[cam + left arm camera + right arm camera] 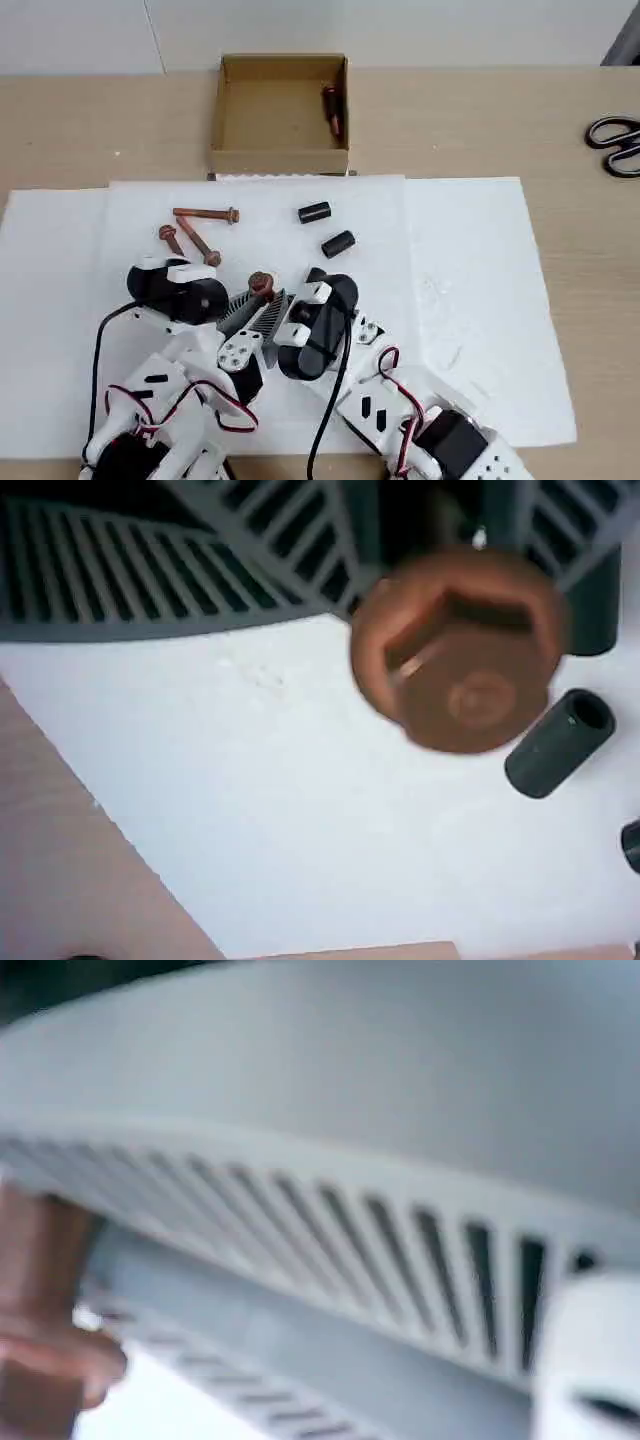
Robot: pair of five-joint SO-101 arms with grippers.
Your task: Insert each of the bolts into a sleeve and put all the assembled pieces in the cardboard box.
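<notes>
Here, low on the white sheet (470,260), the left pincer (256,303) is pinching a copper-coloured bolt (262,285), its flanged hexagonal head (460,655) turned toward the left wrist camera. The right pincer (283,308) sits just beside it, against the same bolt; whether it is spread or pressed together cannot be told. Three loose bolts (205,214) lie close together on the sheet, up and to the left of the arms, and two black sleeves (314,212) lie near each other toward the cardboard box (283,158). The box stands on the bench (480,110) at the sheet's far edge, with one assembled piece (333,110) inside against its right wall. Scissors (615,145) lie at the bench's right edge.
</notes>
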